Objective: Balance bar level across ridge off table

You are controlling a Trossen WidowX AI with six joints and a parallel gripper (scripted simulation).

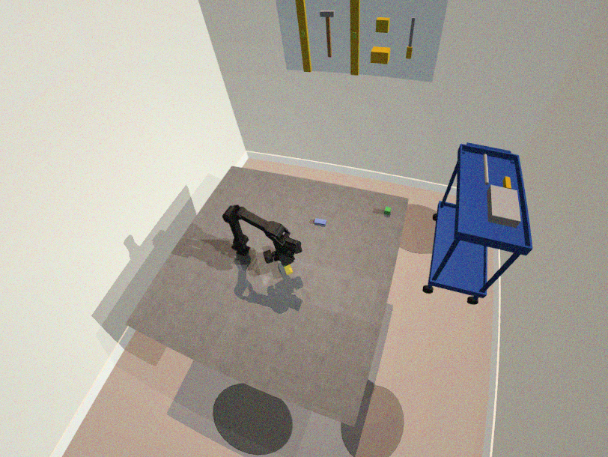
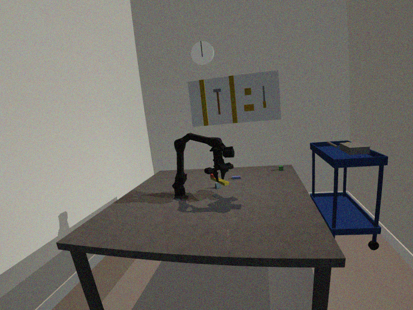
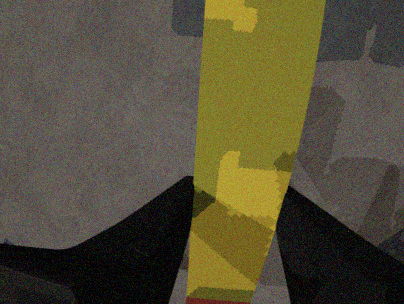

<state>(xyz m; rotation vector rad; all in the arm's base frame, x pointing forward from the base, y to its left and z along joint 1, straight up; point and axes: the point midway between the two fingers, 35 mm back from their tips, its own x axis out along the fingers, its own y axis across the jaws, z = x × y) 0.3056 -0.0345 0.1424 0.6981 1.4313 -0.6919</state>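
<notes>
- Your black gripper's fingers (image 2: 220, 180) pinch the long yellow bar (image 1: 288, 269) (image 2: 224, 182) (image 3: 252, 100) from both sides.
- Beyond the fingers on one side, you see the bar's red end (image 2: 212, 176) (image 3: 218, 301).
- Under the bar, near your fingertips, sits a small light-blue piece (image 2: 217, 185); you cannot tell whether they touch.
- Well apart from the fingers, you have a flat blue-violet block (image 1: 320, 222) (image 2: 236, 177) and a small green cube (image 1: 387, 210) (image 2: 281, 167) on the brown-grey table (image 1: 314, 344) (image 2: 213, 230).

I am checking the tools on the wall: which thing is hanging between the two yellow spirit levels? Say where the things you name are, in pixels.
A hammer (image 1: 329, 37) (image 2: 218, 102) hangs between the spirit levels (image 1: 304, 46) (image 2: 203, 103); top and exterior views both show it.
</notes>
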